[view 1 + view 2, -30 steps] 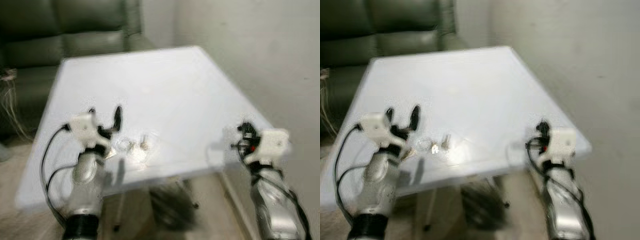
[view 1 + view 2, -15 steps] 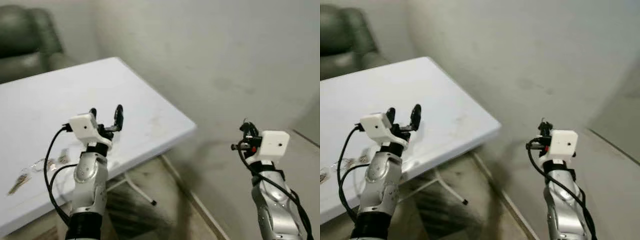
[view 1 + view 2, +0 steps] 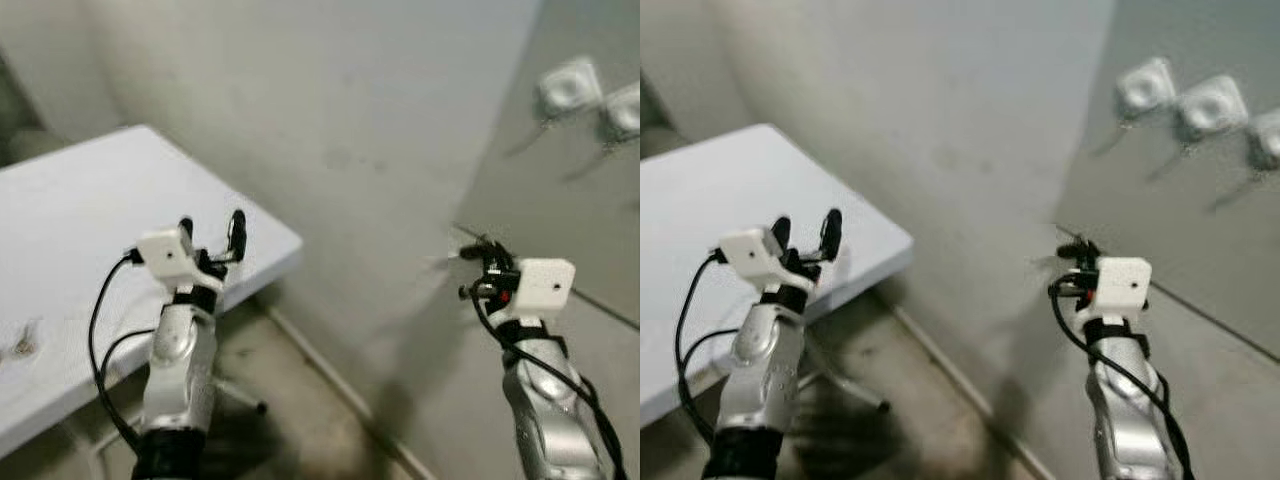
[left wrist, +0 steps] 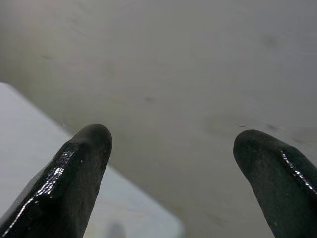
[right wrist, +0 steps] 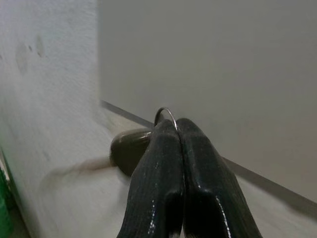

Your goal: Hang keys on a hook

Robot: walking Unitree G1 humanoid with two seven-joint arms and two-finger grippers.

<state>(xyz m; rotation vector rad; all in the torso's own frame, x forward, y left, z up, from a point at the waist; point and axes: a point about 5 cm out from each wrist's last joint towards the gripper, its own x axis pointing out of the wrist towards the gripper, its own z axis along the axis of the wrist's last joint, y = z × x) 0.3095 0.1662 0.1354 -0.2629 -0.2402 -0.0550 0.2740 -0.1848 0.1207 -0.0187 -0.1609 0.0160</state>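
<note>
We seem to be in a plain room of a home: bare pale plaster wall, a white folding table on thin metal legs, a worn concrete floor, and small white wall hooks mounted on a grey panel.

No text, label, brand, number or sign can be read in any of the views.
</note>
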